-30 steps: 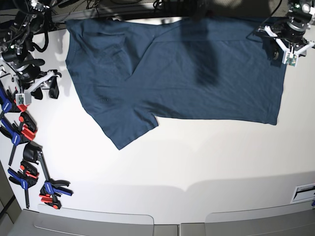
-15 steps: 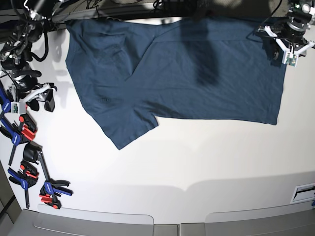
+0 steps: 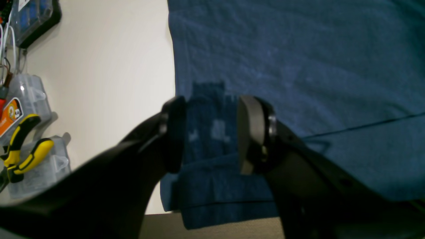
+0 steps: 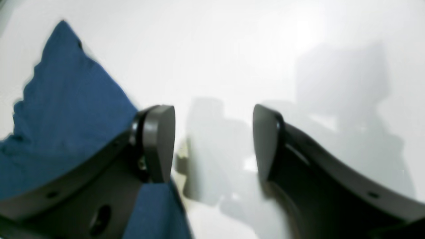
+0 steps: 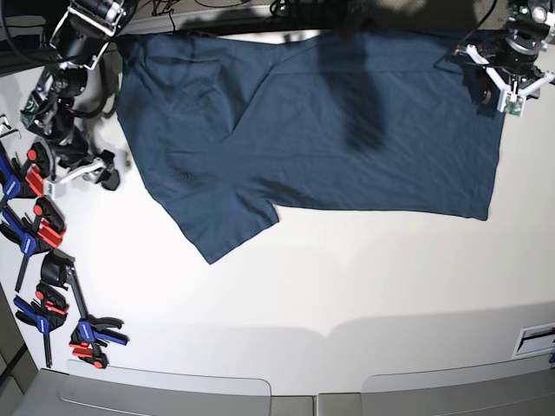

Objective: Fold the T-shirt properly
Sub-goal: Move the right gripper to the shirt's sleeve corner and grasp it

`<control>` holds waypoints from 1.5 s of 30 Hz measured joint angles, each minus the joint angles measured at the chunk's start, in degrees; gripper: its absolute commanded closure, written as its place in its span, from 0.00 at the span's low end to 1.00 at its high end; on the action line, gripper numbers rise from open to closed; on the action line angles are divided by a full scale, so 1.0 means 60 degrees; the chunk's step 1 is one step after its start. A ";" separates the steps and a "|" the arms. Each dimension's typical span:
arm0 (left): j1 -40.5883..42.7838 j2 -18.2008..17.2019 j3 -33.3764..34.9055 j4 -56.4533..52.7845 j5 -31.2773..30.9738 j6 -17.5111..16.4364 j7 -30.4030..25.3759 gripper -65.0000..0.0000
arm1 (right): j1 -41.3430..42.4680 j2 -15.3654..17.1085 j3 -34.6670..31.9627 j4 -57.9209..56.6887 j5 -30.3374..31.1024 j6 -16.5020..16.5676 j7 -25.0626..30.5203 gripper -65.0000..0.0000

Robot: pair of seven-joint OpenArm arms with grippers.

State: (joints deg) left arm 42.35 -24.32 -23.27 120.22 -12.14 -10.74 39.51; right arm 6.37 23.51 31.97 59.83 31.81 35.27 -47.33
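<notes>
The dark teal-blue T-shirt (image 5: pixel 329 121) lies spread flat across the far half of the white table (image 5: pixel 347 286), with one sleeve (image 5: pixel 221 225) pointing toward the front. My left gripper (image 5: pixel 507 76) is open and hovers over the shirt's far right corner. In the left wrist view (image 3: pixel 211 132) the shirt (image 3: pixel 298 66) shows between its fingers, untouched. My right gripper (image 5: pixel 85 172) is open over bare table just left of the shirt's left edge. In the right wrist view (image 4: pixel 212 142) the shirt (image 4: pixel 66 99) lies to the left of the fingers.
Several red-blue-black clamps (image 5: pixel 43 234) lie along the table's left edge, with more at the front left (image 5: pixel 94 334). Yellow-handled pliers (image 3: pixel 23 142) and plastic boxes (image 3: pixel 30 96) sit beyond the shirt's right edge. Cables hang at the back left.
My right arm has swung down and to the right, bringing its gripper closer to the shirt's left edge. The left gripper and the shirt have not moved.
</notes>
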 measured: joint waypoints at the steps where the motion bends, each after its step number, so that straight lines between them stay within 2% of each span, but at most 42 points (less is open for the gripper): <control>1: 0.0000 0.0004 0.0000 0.0000 0.0000 0.0000 -0.0004 0.64 | 0.0047 0.0004 -0.0193 -0.0062 0.0015 0.0029 0.0040 0.47; 9: 0.0000 0.0007 0.0000 0.0000 -0.0007 0.0000 -0.0004 0.64 | 0.0127 -0.0142 -0.1304 -0.0135 0.0255 0.0062 0.0248 0.47; 14: 0.0000 0.0004 0.0000 0.0000 -0.0004 0.0000 -0.0004 0.64 | 0.0178 -0.0667 -0.1311 -0.0087 0.1155 0.0160 -0.0685 0.47; 19: 0.0000 0.0007 0.0000 0.0000 -0.0007 0.0000 0.0000 0.64 | 0.0208 -0.1016 -0.1311 -0.0069 0.1246 0.0193 -0.1198 0.47; 28: 0.0004 0.0007 0.0000 0.0000 -0.0007 0.0000 0.0066 0.64 | 0.0208 -0.1009 -0.1311 -0.0069 0.1249 0.0204 -0.1268 0.48; 30: 0.0004 0.0007 0.0000 0.0000 -0.0007 0.0000 0.0066 0.64 | 0.0208 -0.1009 -0.1311 -0.0069 0.1246 0.0204 -0.1279 0.54; 34: 0.0004 0.0004 0.0000 0.0000 -0.0007 0.0000 0.0066 0.64 | 0.0175 -0.1013 -0.1311 -0.0084 0.1220 0.0189 -0.1479 0.96; 35: 0.0004 0.0007 0.0000 0.0000 -0.0004 0.0000 0.0066 0.64 | 0.0146 -0.1016 -0.1311 -0.0091 0.1260 0.0193 -0.1475 1.00; 45: 0.0004 0.0007 0.0000 0.0000 -0.0007 0.0000 -0.0084 0.64 | 0.0160 -0.1013 -0.1311 -0.0087 0.1242 0.0193 -0.1552 1.00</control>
State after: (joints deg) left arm 42.37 -24.27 -23.27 120.22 -12.19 -10.74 39.00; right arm 7.33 17.43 24.10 59.31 39.27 36.42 -56.64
